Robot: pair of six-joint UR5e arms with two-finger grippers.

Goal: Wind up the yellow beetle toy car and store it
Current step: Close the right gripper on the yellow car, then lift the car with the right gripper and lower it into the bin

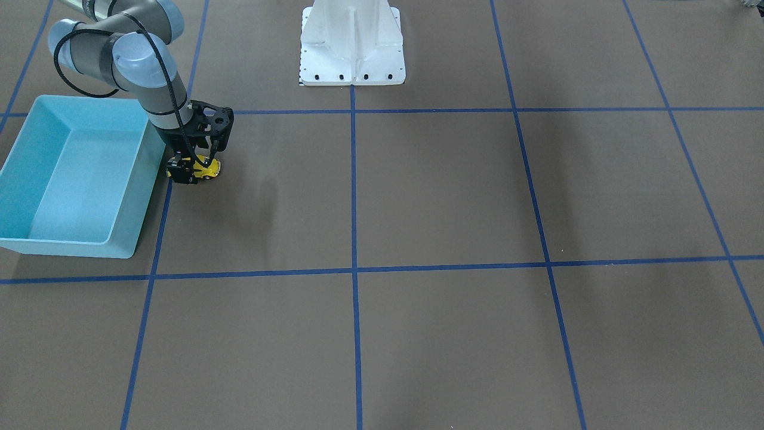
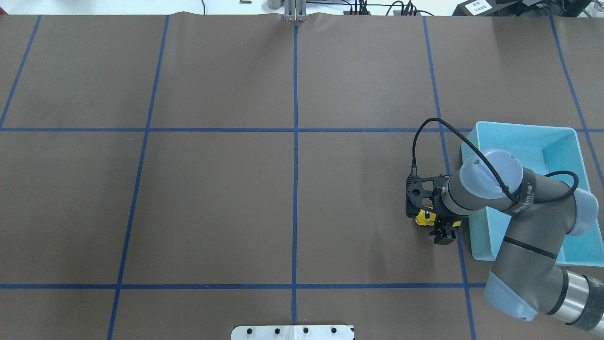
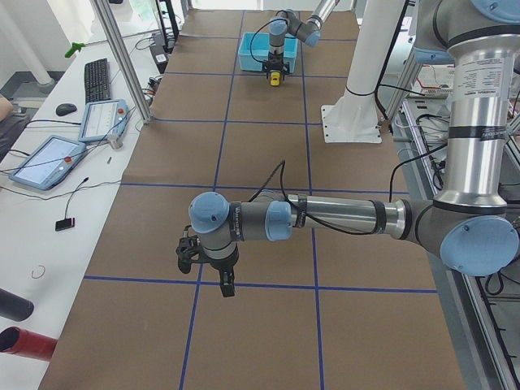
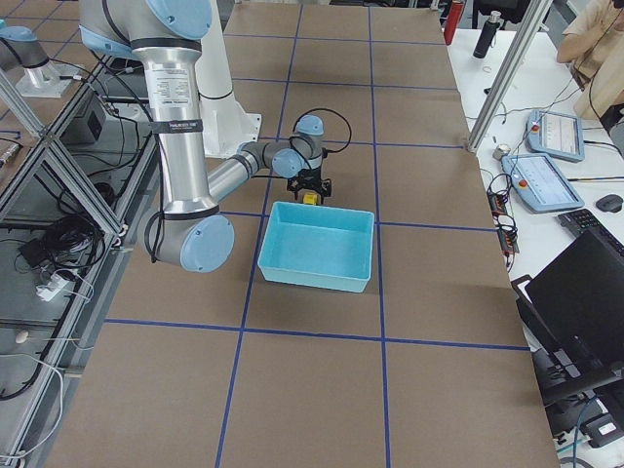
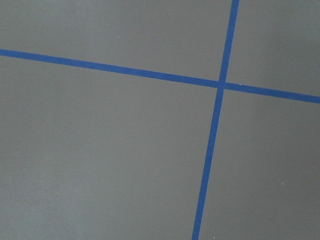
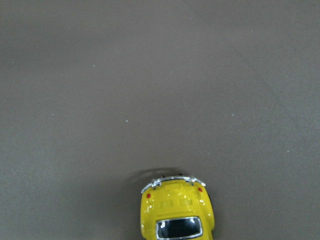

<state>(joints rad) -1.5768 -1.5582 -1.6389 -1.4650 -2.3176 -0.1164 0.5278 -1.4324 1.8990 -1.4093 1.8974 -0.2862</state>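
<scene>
Your two arms, right arm [image 2: 528,231] and left arm [image 3: 341,217], are silver-grey tubes with pale blue joint caps. A black braided cable [image 2: 414,151] loops to the black right pincer [image 1: 192,168]; white lettering marks a dark band. Dark screws line the white pedestal [image 1: 352,42].

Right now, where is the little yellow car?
In the overhead view, the glossy yellow beetle toy car is at the right, between the right pincer's open jaws, beside the light blue plastic bin.
</scene>
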